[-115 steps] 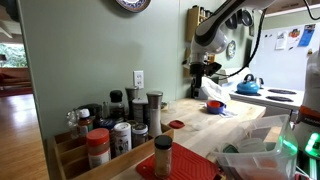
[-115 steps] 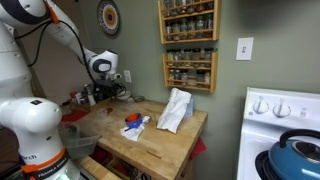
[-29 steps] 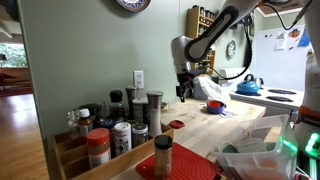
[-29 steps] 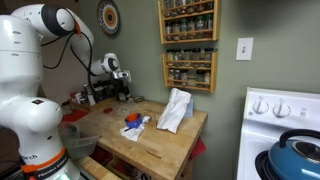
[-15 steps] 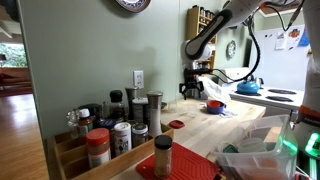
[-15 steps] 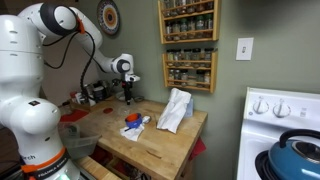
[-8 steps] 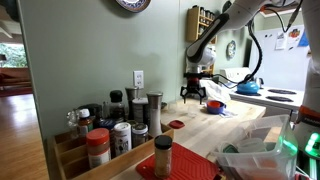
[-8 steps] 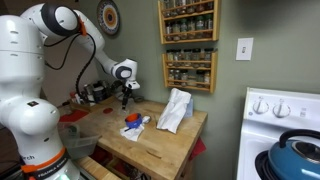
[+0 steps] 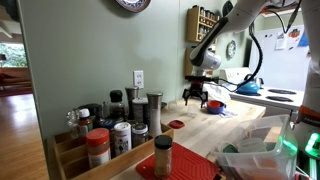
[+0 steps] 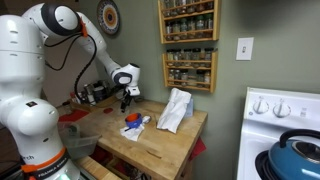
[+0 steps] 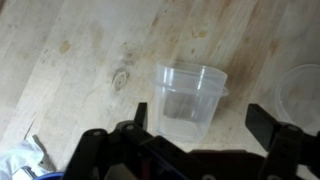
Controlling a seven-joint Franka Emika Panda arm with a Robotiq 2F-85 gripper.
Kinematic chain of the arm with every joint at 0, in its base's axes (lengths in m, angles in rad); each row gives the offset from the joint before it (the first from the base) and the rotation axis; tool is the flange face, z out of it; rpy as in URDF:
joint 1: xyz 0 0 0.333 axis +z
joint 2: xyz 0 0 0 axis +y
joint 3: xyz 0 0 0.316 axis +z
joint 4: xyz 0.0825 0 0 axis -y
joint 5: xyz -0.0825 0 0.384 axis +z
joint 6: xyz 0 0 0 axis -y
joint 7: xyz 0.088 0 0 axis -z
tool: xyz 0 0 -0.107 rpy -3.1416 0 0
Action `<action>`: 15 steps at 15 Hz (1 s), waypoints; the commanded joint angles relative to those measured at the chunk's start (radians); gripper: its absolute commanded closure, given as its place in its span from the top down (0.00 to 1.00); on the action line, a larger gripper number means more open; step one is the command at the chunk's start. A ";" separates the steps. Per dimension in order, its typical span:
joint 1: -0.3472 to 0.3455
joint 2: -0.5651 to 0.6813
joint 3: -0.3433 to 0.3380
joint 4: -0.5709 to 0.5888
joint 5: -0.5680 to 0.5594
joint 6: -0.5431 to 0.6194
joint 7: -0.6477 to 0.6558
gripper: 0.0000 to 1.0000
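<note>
My gripper [image 11: 200, 120] is open and empty, pointing down over a wooden butcher-block table [image 11: 70, 60]. A clear plastic cup [image 11: 188, 98] lies on the wood between my two fingers, a little nearer the left one, untouched. In both exterior views my gripper [image 9: 195, 97] [image 10: 127, 97] hovers just above the table's far end. A blue and red bowl [image 10: 133, 123] lies on the table close by, and its edge shows in the wrist view [image 11: 25, 165].
A white towel [image 10: 176, 109] lies across the table. Spice jars [image 9: 110, 130] crowd a rack in the foreground. A wall spice shelf [image 10: 188, 45], a stove with a blue kettle [image 10: 297, 155] and a rim of another clear container [image 11: 303, 95] are nearby.
My arm has swung from beside the table's back edge out over the tabletop and lowered toward the cup. The gripper stayed open.
</note>
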 commanded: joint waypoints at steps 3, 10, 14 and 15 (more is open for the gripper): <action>-0.018 0.012 0.011 -0.029 0.063 0.009 -0.043 1.00; -0.021 0.050 0.014 -0.011 0.114 -0.005 -0.111 0.69; -0.002 0.061 0.007 0.014 0.084 -0.041 -0.084 0.44; 0.012 0.056 0.001 0.024 0.048 -0.056 -0.049 0.38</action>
